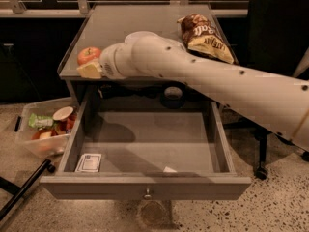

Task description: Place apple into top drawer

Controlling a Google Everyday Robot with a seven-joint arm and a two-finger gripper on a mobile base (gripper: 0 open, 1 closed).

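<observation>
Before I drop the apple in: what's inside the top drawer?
The top drawer holds a small white card front-left and a white scrap near its front; its back is hidden in shadow. The gripper is holding the apple above the cabinet top.

Smooth cream arm (203, 76) with dark screws (242, 72), tipped by a yellowish end effector (89, 70).
</observation>
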